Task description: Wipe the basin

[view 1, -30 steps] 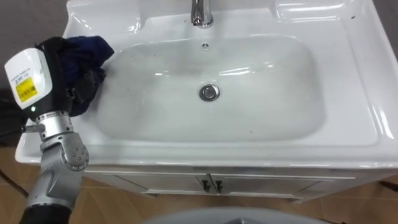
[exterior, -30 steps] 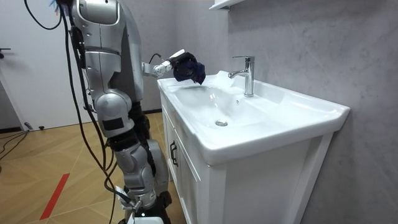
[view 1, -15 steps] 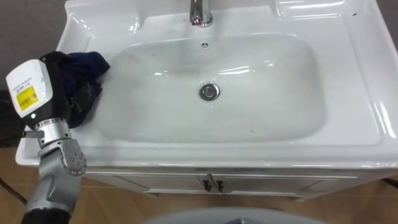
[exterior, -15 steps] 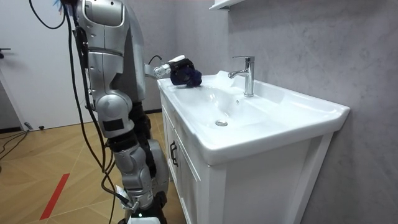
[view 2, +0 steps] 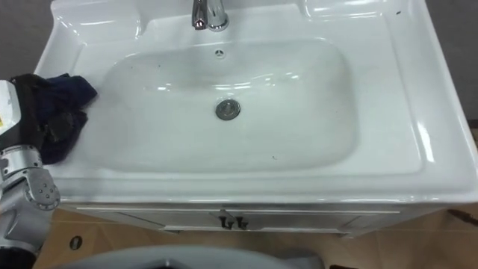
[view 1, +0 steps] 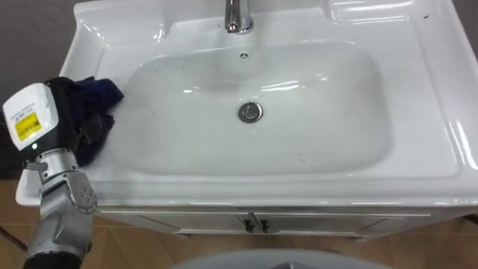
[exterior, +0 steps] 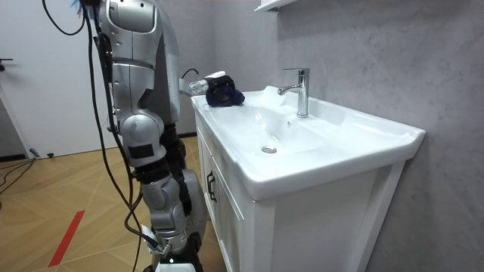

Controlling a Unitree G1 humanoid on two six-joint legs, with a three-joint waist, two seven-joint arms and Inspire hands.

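the crumpled dark blue cloth sat on the flat surface left of the bowl of the white ceramic basin. the robot's left hand was on it, fingers seemingly curled into the wad, gripping it. it's soft, light and floppy, so i'd grab the thick middle, not an edge. the eye views looked down on the round metal drain. the room view gave the whole chrome faucet and the robot standing by the white cabinet.

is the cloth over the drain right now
No, the cloth lies on the left rim of the basin, in the left hand, well apart from the drain.
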